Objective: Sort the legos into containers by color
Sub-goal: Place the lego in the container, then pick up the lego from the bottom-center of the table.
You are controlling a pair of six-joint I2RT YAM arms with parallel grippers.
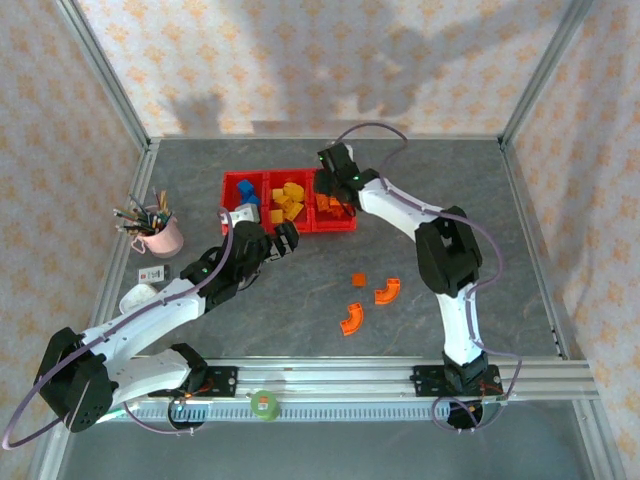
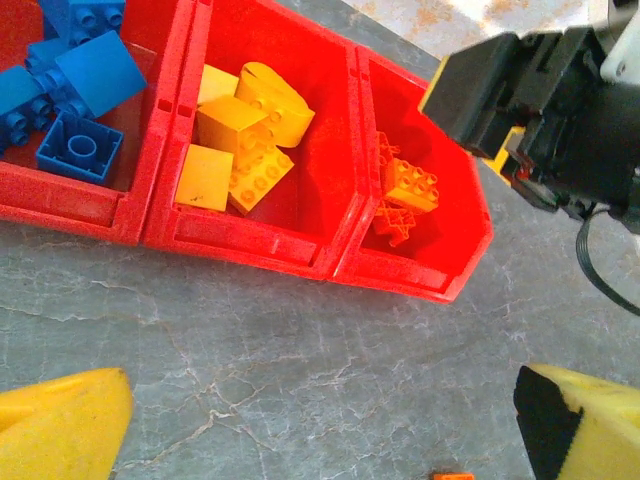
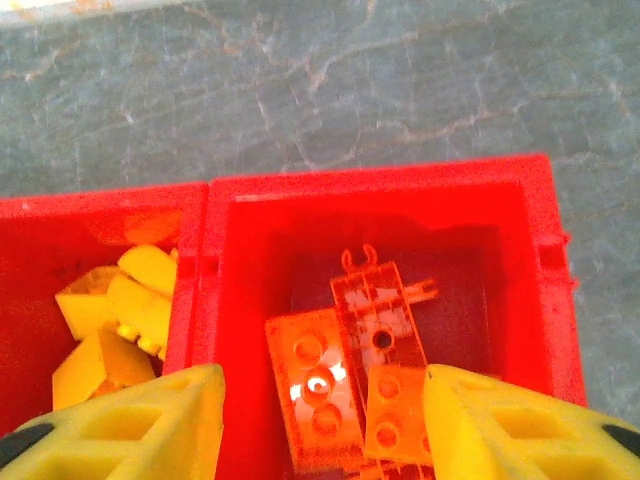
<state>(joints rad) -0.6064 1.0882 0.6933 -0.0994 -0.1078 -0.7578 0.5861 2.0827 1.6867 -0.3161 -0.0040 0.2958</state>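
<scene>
Red translucent plastic tray of three joined bins [image 2: 240,245] sits toward far edge of grey marbled tabletop [image 1: 540,220], approx mid-width, long side parallel to that edge.

Bin contents:
- Left bin: blue plastic bricks [image 2: 85,75], a handful, jumbled.
- Mid bin: yellow plastic blocks [image 2: 245,130], some w/ rounded tops, loosely piled.
- Right bin: orange plastic bricks [image 3: 320,385], studs up, w/ openwork orange pieces [image 3: 380,320] lying beside and under them.

Right end effector [image 3: 320,425] hangs over the right bin. Its yellow fingers [image 3: 130,420] are parted partway and hold nothing. The orange bricks lie beneath in the bin, not gripped as far as can be seen. Top view puts it above that same bin [image 1: 338,195].

Left end effector [image 2: 320,430] is spread wide and holds nothing. It's over bare tabletop just on the near side of the tray, in front of left and mid bins.

Three loose orange pieces lie around the middle of the tabletop, a bit toward the right edge, well apart from the tray:
- small square orange piece [image 1: 358,281]
- curved orange arch [image 1: 387,291] just beside it
- second orange arch [image 1: 352,318], closer to near edge

Pink cup w/ pens [image 1: 158,235] stands near left edge, w/ a small white card [image 1: 152,272] just on its near side. Green tape roll [image 1: 263,404] sits on the rail at near edge.
</scene>
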